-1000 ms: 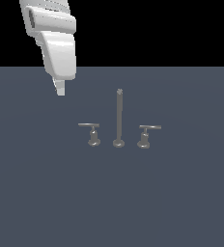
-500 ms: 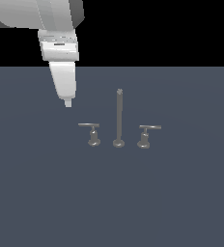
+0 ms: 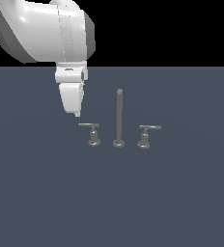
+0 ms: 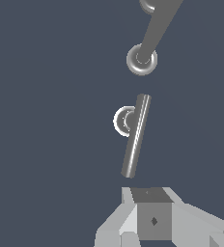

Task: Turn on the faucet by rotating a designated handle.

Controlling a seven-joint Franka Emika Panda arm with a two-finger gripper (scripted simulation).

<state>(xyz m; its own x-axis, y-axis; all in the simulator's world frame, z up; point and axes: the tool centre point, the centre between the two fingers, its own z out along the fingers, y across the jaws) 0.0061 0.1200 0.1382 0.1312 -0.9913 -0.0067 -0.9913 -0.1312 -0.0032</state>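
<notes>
One handle, lever horizontal, pointing left

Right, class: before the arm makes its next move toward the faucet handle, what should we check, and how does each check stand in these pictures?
1. Gripper above the handle's lever end, on the exterior view's left: ok.
2. Gripper clear of the handle, not yet touching: ok.
3. Handle in the wrist view, its lever bar ahead of the fingers: ok.
4. Spout rod away from the gripper's way down: ok.
5. Twin handle on the rod's far side, out of the way: ok.
6. Jaw opening suited to the lever: cannot tell.
</notes>
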